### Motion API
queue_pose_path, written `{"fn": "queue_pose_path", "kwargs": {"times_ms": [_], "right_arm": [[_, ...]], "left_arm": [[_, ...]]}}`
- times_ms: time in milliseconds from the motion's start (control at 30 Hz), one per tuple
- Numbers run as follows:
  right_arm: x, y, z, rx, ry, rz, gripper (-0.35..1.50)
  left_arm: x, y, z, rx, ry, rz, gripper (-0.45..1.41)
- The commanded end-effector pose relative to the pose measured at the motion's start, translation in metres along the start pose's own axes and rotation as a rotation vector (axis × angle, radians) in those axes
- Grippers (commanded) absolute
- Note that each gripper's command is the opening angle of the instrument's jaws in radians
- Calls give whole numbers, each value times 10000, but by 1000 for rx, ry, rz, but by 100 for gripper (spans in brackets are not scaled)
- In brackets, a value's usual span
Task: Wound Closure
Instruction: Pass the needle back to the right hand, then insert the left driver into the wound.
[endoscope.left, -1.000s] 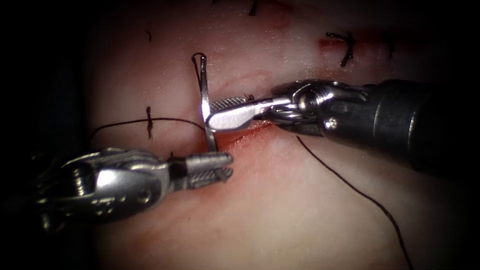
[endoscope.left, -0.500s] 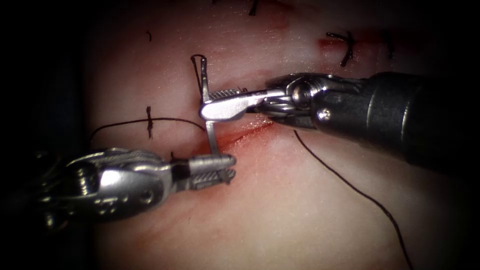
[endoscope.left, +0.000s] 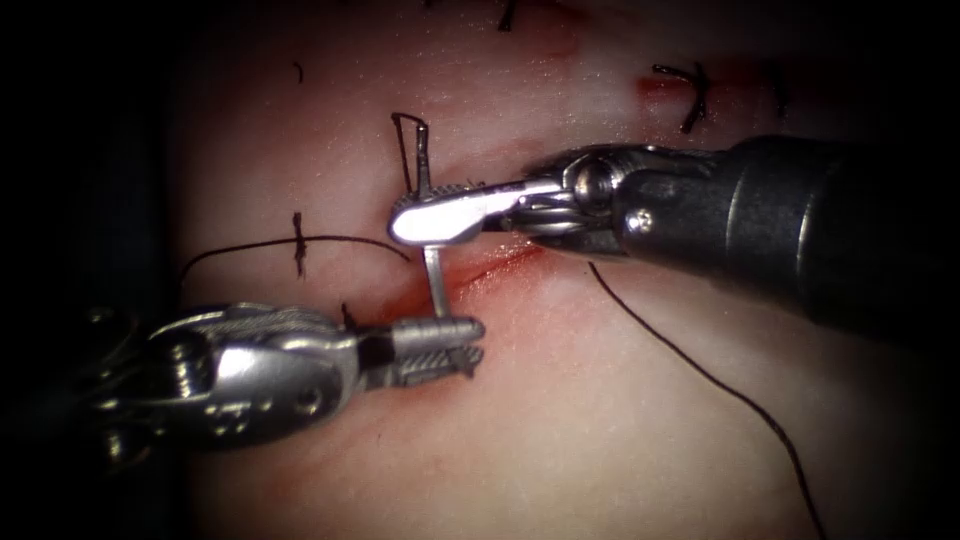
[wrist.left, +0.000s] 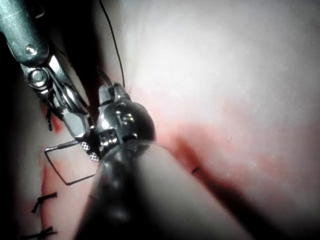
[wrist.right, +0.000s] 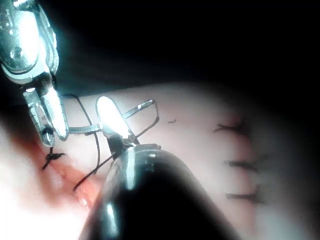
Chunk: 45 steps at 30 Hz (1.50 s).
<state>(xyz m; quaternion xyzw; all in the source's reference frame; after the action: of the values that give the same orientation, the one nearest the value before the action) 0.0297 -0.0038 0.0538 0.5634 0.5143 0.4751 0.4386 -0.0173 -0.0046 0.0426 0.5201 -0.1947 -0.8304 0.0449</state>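
My right tool (endoscope.left: 405, 218) comes in from the right, its jaws shut across the curved needle (endoscope.left: 432, 275) in the upper half of its length. The needle stands nearly upright over the left end of the red cut (endoscope.left: 500, 262). Its thread end points up, and its lower end reaches down between the jaws of my left tool (endoscope.left: 472, 343). Those jaws are slightly open around it. I cannot tell whether the tip is in the tissue (endoscope.left: 560, 420). In the right wrist view the needle (wrist.right: 140, 107) runs from the right jaws toward the left tool (wrist.right: 47, 120).
Dark thread (endoscope.left: 300, 240) runs from the needle's top back down behind the right jaws; a separate strand lies across the tissue left of the cut. Another strand (endoscope.left: 700, 375) trails to the lower right. Finished stitches (endoscope.left: 690, 95) sit at the upper right, and more stitches (wrist.right: 245, 165) lie in a row.
The right tool has lifted up and slightly left with the needle, tilting its top end rightward. The left tool has slid a little right and down, its jaws still parted.
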Motion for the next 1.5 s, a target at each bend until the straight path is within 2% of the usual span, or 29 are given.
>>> {"fn": "queue_pose_path", "kwargs": {"times_ms": [33, 67, 100, 133, 233, 333, 367, 433, 467, 567, 633, 767, 867, 900, 933, 967, 1000, 1067, 1100, 1167, 1333, 1400, 1500], "right_arm": [[4, 2, 8, 6, -9, 2, 44], [3, 2, 8, 7, -13, 3, 34], [2, 1, 9, 11, -12, 2, 15], [1, 1, 9, 12, -16, 14, -32], [10, 7, 9, 1, -20, 14, -35], [20, 10, 3, -4, -15, -66, -35], [22, 10, 1, -8, -8, -84, -35], [23, 10, -3, -13, -1, -125, -35], [24, 11, -4, -18, 2, -143, -35], [27, 15, -9, -8, 21, -212, -35], [28, 21, -11, -24, 42, -311, -35], [31, 31, -16, -50, 66, -426, -35], [35, 35, -22, -71, 81, -582, -35], [36, 35, -24, -80, 86, -630, -35], [37, 34, -26, -101, 102, -689, -35], [37, 34, -27, -100, 97, -725, -35], [35, 33, -29, -89, 82, -761, -35], [34, 32, -31, -88, 79, -784, -35], [34, 31, -31, -87, 78, -784, -35], [33, 31, -32, -86, 76, -796, -35], [26, 26, -38, -88, 60, -853, -35], [23, 23, -39, -89, 55, -881, -35], [22, 22, -38, -90, 55, -893, -35]], "left_arm": [[-1, -3, 7, 0, 2, 3, -35], [-1, -2, 7, 0, 3, -3, -35], [-1, -2, 7, -1, 4, -3, -35], [0, -3, 7, -2, 5, -3, -35], [1, -1, 7, -9, 6, 4, -35], [3, 0, 8, -11, 9, 5, -35], [4, 0, 9, -12, 9, 5, -27], [4, -1, 9, -15, 10, -38, 28], [4, -3, 9, -22, 14, -128, 47], [5, -5, 8, -9, -11, -219, 72], [5, -5, 8, -5, -11, -237, 76], [1, 2, 6, -2, -12, -259, 76], [-11, 12, 3, -64, 35, -276, 68], [-15, 15, 3, -74, 37, -287, 60], [-27, 25, 3, -148, 50, -325, 35], [-34, 29, 4, -202, 55, -332, -2], [-47, 41, 8, -326, 25, -350, -30], [-58, 53, 11, -372, -30, -372, -16], [-63, 61, 13, -349, -76, -409, -35], [-72, 75, 19, -280, -158, -549, -35], [-87, 78, 39, -259, -226, -534, -29], [-95, 63, 50, -130, -304, -545, -34], [-101, 56, 54, -61, -407, -529, -31]]}}
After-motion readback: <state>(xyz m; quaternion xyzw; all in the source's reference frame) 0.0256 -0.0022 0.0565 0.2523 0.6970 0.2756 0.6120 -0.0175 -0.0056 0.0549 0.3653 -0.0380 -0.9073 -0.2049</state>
